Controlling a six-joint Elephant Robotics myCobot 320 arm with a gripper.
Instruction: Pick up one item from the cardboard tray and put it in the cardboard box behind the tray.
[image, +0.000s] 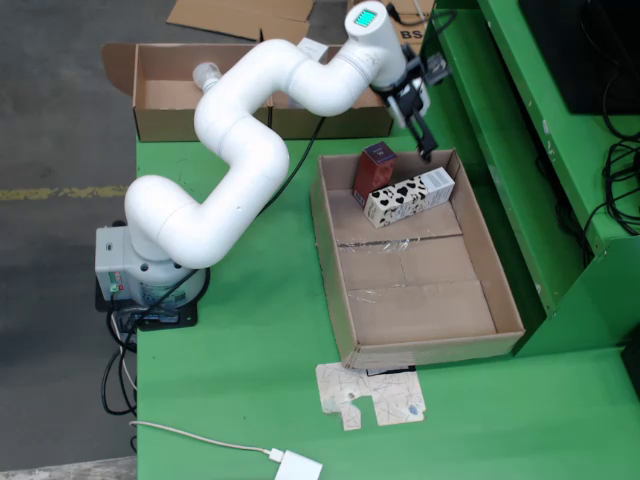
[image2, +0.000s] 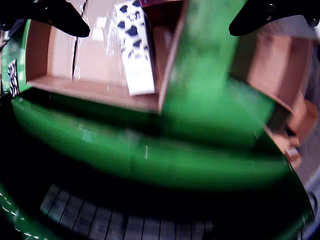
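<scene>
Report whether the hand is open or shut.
Open. In the gripper-mounted view the hand shows its two dark fingers far apart at the top corners, nothing between them.

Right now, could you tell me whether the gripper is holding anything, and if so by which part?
Nothing is held. The gripper is open and empty above the tray's far edge; the spotted carton and red box lie in the tray.

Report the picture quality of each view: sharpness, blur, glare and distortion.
Fixed overhead view: evenly lit and sharp; glare only on clear tape lining the open brown cardboard tray. Gripper-mounted view: heavily motion-blurred and fisheye-curved, dark along the bottom; the white carton with black cow spots stays recognisable, and the black fingertips are mere silhouettes in the top corners.
</scene>
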